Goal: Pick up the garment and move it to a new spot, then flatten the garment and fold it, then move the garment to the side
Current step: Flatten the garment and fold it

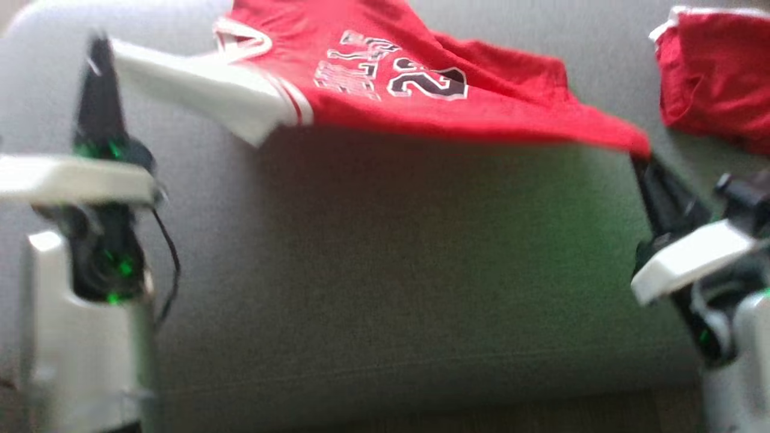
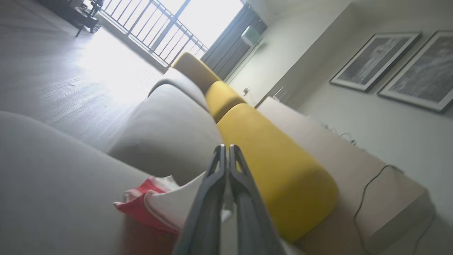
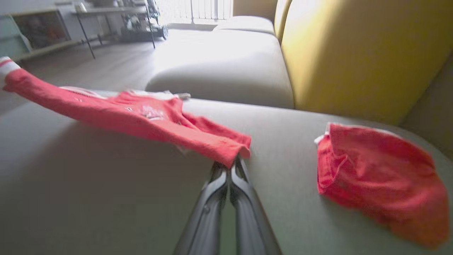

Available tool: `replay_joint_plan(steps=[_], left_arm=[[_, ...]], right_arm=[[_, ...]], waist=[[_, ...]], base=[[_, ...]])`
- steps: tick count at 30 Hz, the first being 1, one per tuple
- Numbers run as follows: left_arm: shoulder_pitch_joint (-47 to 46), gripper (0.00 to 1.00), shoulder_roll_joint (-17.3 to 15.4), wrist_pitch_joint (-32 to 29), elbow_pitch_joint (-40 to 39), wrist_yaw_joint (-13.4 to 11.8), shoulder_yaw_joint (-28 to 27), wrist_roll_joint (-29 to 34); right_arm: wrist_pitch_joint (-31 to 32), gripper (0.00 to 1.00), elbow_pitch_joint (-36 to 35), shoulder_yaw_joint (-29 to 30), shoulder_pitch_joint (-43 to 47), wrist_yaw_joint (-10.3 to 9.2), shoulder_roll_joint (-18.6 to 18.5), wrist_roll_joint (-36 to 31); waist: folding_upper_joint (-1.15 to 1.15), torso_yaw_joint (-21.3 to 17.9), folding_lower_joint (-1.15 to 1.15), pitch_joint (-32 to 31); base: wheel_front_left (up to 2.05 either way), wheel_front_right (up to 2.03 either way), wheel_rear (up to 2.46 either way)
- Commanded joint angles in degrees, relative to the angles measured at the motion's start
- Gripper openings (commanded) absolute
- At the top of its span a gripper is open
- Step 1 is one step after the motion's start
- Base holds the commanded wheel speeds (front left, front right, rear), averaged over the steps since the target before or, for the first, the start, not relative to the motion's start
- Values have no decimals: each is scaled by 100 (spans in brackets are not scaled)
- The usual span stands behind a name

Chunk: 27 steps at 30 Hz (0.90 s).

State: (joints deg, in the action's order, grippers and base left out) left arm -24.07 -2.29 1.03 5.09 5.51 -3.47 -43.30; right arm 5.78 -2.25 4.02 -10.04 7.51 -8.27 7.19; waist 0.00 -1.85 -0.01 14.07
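The garment (image 1: pixel 421 90) is a red jersey with white sleeves and dark numerals. It hangs stretched just above the grey sofa seat (image 1: pixel 385 270) and casts a shadow on it. My left gripper (image 1: pixel 99 51) is shut at the end of the white sleeve (image 1: pixel 198 90). In the left wrist view the sleeve (image 2: pixel 173 202) sits pinched low between the shut fingers (image 2: pixel 226 147), with the red garment (image 2: pixel 136 207) behind it. My right gripper (image 1: pixel 640 159) is shut on the garment's red hem corner. The right wrist view shows that corner (image 3: pixel 230 148) draped over the right gripper's tips (image 3: pixel 231 163).
A second red cloth (image 1: pixel 716 78) lies crumpled on the seat at the right, also in the right wrist view (image 3: pixel 378 180). Yellow back cushions (image 3: pixel 354 53) line the sofa's far side. Another grey seat (image 2: pixel 166 131) and bare floor (image 2: pixel 53 71) lie beyond.
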Motion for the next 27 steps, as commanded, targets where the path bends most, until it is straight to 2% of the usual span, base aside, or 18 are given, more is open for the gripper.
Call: replay_joint_plan(steps=[1, 4, 9, 11, 14, 19, 27], left_arm=[[-512, 0, -91, -102, -409, -46, -271, -251], [-1312, 0, -82, -370, -737, -338, -457, -797], [-2337, 0, -239, -691, -458, -676, -500, -915], [-2688, 0, -292, -785, -232, -759, -471, -917], [-3124, 0, -358, -926, 141, -838, -396, -910], [-3680, 0, -470, -992, 672, -886, -288, -807], [-4207, 0, -530, -1077, 1159, -935, -189, -770]], right_arm=[[147, 0, -281, -124, -370, -2, -190, 369], [772, 0, -375, -226, -961, -2, -689, 1523], [1789, 0, -254, -104, -1932, -2, -1153, 3160], [2118, 0, -130, 22, -2355, -2, -1264, 3592], [2611, 0, 128, 212, -2937, -2, -1226, 4171], [3117, 0, 682, 471, -3798, -2, -1126, 4451], [3149, 0, 1200, 347, -4558, -2, -998, 4164]], waist=[[0, 31, 1, -282], [0, -3, 1, -539], [0, -34, 1, -827], [0, -32, 1, -915], [0, -27, 1, -1021], [0, -29, 1, -1111], [0, -54, 1, -975]], base=[[0, 0, 0], [0, 0, 0], [0, 0, 0], [0, 0, 0], [0, 0, 0], [0, 0, 0], [0, 0, 0]])
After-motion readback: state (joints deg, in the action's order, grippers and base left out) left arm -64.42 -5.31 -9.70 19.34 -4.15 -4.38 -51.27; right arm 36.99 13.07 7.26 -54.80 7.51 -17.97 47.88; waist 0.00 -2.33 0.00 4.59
